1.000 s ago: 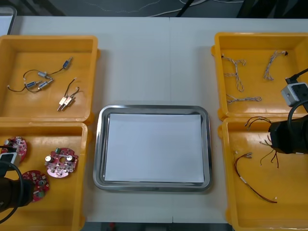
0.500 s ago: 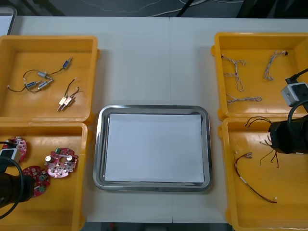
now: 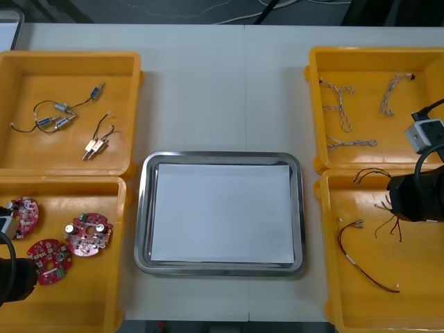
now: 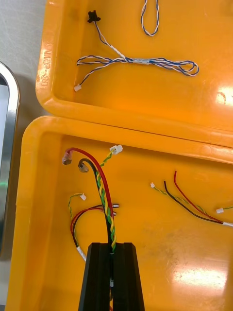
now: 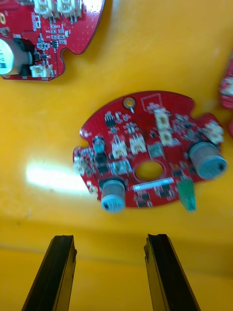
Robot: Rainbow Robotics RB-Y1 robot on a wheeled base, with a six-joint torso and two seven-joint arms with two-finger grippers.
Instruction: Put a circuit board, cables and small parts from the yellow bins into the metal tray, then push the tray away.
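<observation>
The left jaws stand wide open and hold nothing, just short of a board (image 5: 145,155) that lies flat in the near left bin (image 5: 160,63). The right jaws are closed on a cable (image 4: 103,194) of red, black and yellow-green wires in the near right bin (image 4: 43,272). The tray (image 3: 142,208) lies on the table (image 3: 222,90) between the bins.

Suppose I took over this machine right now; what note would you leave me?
Left gripper: open, just short of a circuit board in the near left bin.
Right gripper: shut on a red and yellow cable in the near right bin.
Metal tray: nothing loaded yet.
To do: load board, cables, small metal parts, then push tray away.
</observation>
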